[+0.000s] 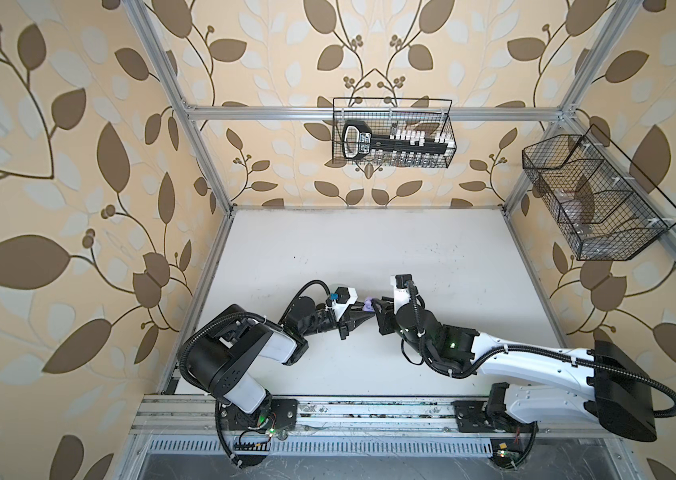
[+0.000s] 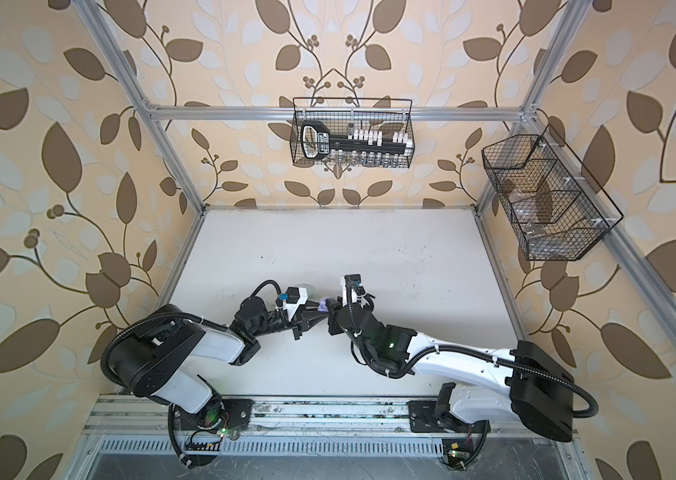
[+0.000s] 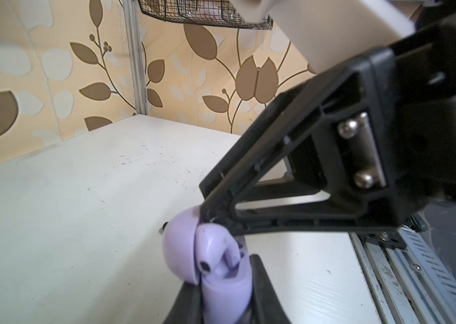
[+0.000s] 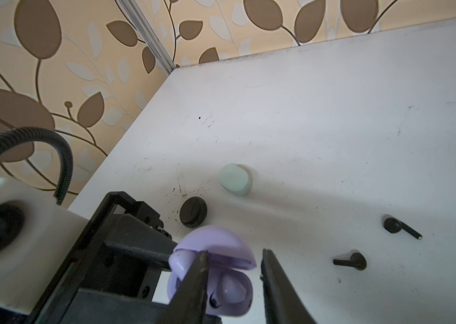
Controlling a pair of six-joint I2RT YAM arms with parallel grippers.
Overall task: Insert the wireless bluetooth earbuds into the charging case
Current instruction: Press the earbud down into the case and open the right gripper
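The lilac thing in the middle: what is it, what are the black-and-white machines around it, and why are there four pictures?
Those machines are robot arms, the left arm and the right arm, fixed at the front of a white table. Two pictures look down from overhead; the two close-ups come from cameras on the arms' wrists. The lilac thing is an earbud case, lid open, clamped in the left pincer. One lilac earbud sits inside. The right pincer is right at the opening, jaws apart. On the table lie a closed mint case, a round black case and two loose black earbuds.
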